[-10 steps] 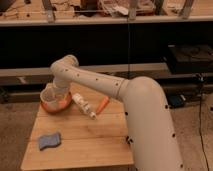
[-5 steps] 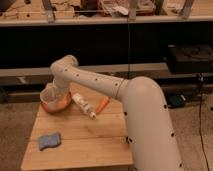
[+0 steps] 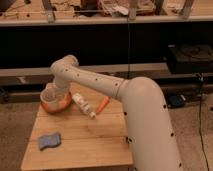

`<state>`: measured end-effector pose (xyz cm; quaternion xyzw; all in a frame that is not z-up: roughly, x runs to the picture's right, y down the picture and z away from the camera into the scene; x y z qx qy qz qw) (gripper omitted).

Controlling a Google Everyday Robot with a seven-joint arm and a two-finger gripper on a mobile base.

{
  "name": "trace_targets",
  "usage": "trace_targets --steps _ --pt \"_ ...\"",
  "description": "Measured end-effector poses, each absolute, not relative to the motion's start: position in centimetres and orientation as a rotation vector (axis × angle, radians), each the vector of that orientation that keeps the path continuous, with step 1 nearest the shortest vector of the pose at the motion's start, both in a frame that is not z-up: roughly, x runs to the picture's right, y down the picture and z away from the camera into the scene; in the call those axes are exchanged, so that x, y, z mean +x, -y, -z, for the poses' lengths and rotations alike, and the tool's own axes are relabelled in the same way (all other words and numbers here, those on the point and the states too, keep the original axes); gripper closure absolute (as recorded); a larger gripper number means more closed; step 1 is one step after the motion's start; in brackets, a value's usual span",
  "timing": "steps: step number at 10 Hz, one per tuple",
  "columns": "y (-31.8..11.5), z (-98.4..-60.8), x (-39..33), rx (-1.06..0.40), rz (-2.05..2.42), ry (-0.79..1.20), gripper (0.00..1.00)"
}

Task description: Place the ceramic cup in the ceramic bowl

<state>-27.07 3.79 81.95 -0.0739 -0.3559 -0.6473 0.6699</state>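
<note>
The orange ceramic bowl (image 3: 56, 105) sits at the back left of the wooden table (image 3: 80, 142). The small white ceramic cup (image 3: 49, 93) is inside or just over the bowl; I cannot tell if it rests on the bottom. My gripper (image 3: 56, 90) is at the end of the white arm (image 3: 100, 85), right at the cup above the bowl, and is mostly hidden by the wrist.
A slim white bottle (image 3: 83, 106) lies on the table right of the bowl. A thin orange stick (image 3: 103, 104) lies beside it. A blue sponge (image 3: 49, 141) lies at the front left. Dark shelving stands behind the table.
</note>
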Motion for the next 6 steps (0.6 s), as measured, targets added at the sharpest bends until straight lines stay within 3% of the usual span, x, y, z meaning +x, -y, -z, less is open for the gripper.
trace_targets --steps 5,6 --pt "-3.87 -82.09 -27.07 -0.167 1.463 0.807 0.56" --pt "-3.88 -82.09 -27.09 -0.167 1.463 0.808 0.51"
